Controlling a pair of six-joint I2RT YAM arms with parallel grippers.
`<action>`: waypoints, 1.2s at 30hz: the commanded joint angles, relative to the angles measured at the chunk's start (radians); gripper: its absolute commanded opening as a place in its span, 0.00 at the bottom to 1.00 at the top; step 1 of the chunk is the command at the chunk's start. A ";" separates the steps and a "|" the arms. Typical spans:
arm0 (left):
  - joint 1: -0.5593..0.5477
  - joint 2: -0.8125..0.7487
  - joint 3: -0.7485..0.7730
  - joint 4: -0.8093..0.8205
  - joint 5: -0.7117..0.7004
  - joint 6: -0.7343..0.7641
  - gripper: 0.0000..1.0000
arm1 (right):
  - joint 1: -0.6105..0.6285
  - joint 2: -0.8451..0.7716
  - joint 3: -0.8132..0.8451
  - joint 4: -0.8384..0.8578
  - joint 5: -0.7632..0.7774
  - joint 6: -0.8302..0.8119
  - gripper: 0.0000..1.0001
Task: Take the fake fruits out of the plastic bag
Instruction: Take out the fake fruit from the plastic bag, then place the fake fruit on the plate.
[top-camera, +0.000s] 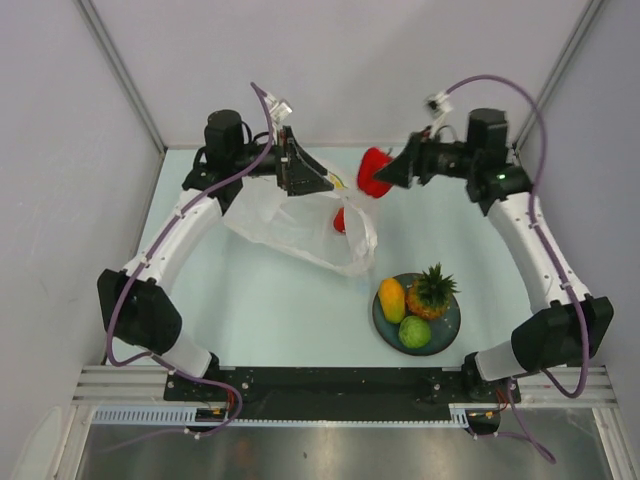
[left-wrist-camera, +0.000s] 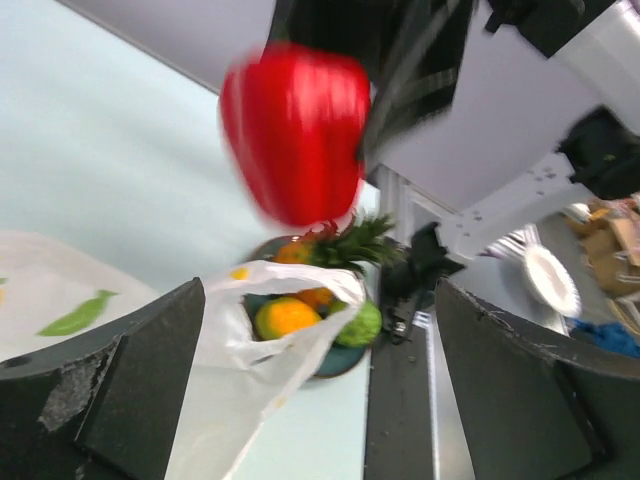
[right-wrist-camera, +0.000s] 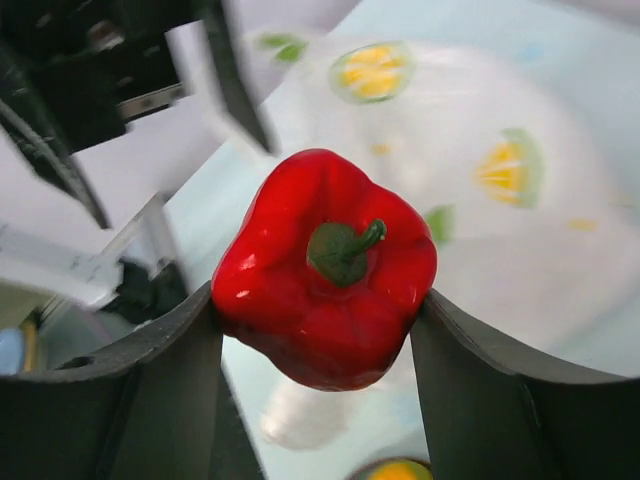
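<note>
Pinching glossy red pepper (right-wrist-camera: 325, 270), green stem: right end effector (right-wrist-camera: 315, 305); left end effector (left-wrist-camera: 318, 310) open and empty above plastic bag (top-camera: 290, 225).

Left wrist view: red pepper (left-wrist-camera: 292, 130) smeared by motion blur, outline soft, stem not resolved. Plastic bag (left-wrist-camera: 250, 350) runs off the lower edge and covers the near part of the dark plate (left-wrist-camera: 335, 365). Mango (left-wrist-camera: 287, 317) is partly masked by the bag rim, and the pineapple (left-wrist-camera: 350, 245) shows little beyond its crown. Top view: small red fruit (top-camera: 340, 220), toward the worktop's far edge, is half under bag film, kind not resolved. Right wrist view: bag prints out of focus.
</note>
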 joint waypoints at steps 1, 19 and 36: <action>0.029 0.027 0.114 -0.211 -0.141 0.179 1.00 | -0.342 -0.048 0.118 -0.197 -0.088 -0.166 0.29; 0.060 0.123 0.231 -0.383 -0.304 0.357 1.00 | -0.548 -0.278 -0.354 -1.155 0.125 -1.415 0.22; 0.063 0.069 0.110 -0.424 -0.382 0.412 1.00 | -0.431 -0.167 -0.468 -1.101 0.239 -1.461 0.21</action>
